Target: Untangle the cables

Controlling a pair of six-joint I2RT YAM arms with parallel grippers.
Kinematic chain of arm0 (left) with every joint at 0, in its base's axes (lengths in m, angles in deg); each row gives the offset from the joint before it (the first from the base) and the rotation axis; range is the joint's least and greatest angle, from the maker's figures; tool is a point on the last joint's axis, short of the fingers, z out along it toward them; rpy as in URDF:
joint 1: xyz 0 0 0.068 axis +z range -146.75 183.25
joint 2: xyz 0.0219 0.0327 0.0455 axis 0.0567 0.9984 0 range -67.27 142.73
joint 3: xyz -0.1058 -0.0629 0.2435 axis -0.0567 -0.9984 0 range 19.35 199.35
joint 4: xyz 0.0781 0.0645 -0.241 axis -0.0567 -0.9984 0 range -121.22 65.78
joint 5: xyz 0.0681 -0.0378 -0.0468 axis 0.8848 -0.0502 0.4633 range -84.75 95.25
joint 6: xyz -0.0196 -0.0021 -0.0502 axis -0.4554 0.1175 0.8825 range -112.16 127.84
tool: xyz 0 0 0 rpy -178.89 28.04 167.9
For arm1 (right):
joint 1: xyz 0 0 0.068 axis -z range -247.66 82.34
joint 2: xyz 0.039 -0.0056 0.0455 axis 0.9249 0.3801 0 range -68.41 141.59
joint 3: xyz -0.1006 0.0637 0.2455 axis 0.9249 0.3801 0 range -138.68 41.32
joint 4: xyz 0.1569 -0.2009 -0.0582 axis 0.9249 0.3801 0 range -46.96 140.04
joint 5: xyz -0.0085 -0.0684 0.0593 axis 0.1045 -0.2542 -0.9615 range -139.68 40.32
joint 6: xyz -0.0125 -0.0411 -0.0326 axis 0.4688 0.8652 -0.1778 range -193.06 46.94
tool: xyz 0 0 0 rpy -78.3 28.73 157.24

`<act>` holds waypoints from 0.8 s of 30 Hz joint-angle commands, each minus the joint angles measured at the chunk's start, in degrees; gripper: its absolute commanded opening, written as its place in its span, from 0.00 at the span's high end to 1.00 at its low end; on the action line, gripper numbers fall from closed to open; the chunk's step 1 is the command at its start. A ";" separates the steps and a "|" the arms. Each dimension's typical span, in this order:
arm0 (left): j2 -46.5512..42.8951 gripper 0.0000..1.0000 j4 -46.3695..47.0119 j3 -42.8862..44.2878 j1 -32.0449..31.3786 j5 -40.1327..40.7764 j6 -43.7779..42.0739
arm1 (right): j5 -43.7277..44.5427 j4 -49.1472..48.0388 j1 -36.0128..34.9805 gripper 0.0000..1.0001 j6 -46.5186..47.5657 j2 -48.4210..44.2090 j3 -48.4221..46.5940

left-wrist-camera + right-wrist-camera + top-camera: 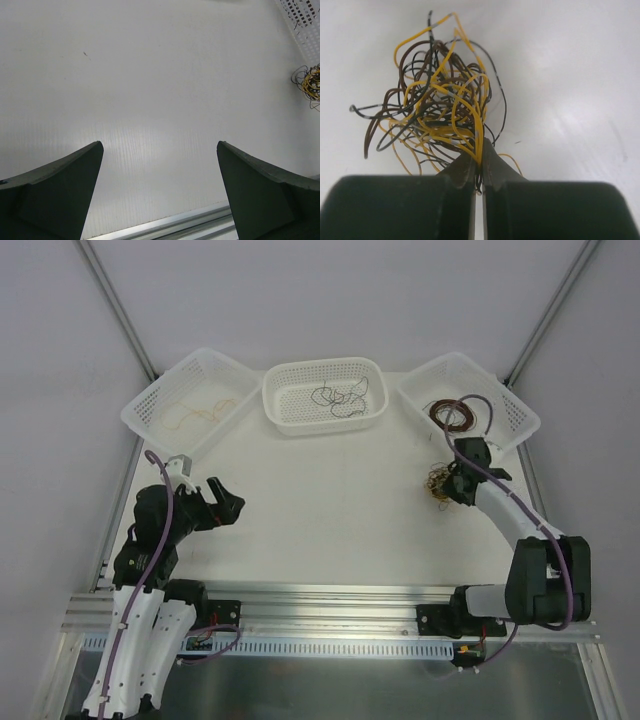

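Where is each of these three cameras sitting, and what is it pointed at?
Top external: above and behind, looking down on the table, white baskets, left arm and right arm.
Left wrist: on the left arm, looking past its open left gripper at bare table.
Right wrist: on the right arm, looking along the right gripper, shut on the cables.
Shared: the cables show in all three views.

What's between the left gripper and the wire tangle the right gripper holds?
Nothing: bare table from left gripper to tangle, shown in the left wrist view.
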 commanded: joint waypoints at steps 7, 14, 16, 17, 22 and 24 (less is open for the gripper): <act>3.55 0.01 2.71 -0.37 -0.30 -5.90 -1.28 | -11.27 -4.29 -28.62 0.99 7.09 0.46 -6.14; 8.21 0.01 4.03 -0.73 -0.30 -12.23 -0.67 | -15.94 -8.80 -41.81 0.95 8.58 9.94 -10.53; 9.35 0.01 4.90 -0.81 -0.47 -13.98 0.04 | -19.62 -9.32 -42.52 0.84 7.88 12.58 -10.80; 9.62 0.01 5.17 -0.90 -0.65 -14.08 0.56 | -20.50 -9.76 -42.96 0.81 7.79 12.94 -10.71; 9.71 0.01 8.24 -2.83 -7.56 -12.42 8.20 | -21.83 -10.38 -44.19 0.57 9.54 9.35 -8.87; 9.62 0.01 11.49 -4.32 -11.27 -8.38 11.97 | -21.66 -9.51 -44.46 0.55 10.33 6.01 -8.43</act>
